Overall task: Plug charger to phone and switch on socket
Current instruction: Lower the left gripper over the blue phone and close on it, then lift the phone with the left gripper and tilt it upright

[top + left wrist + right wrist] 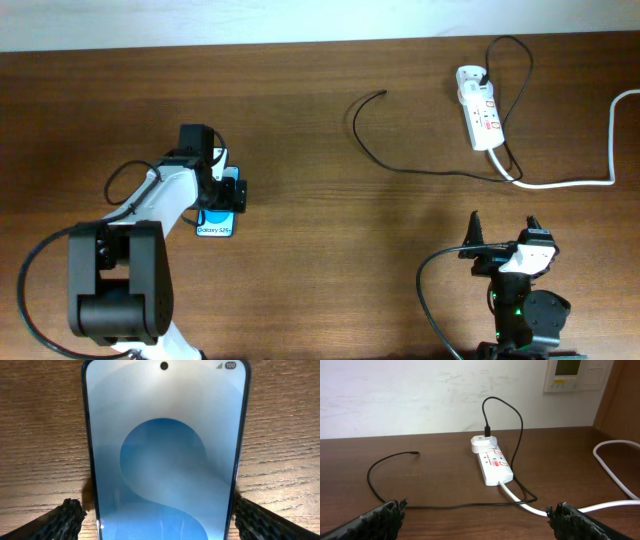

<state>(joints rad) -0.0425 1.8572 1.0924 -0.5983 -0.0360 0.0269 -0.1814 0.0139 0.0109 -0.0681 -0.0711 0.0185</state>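
The phone (216, 226) lies flat on the wooden table at the left, its blue screen (165, 450) filling the left wrist view. My left gripper (218, 200) hovers right over it, open, one finger (65, 520) on each side of its middle, with a gap showing on the left. The charger (400, 168) is a thin black cable running from the white socket (480, 115) across the table to its free plug tip (383, 94), also seen as the tip (415, 453). My right gripper (503, 232) stands open near the front edge, nothing between its fingers, facing the socket (492, 465).
A thick white lead (570, 183) runs from the socket to the right edge of the table and loops there. The charger cable (470, 505) crosses the table just ahead of the right gripper. A pale wall backs the table's far edge.
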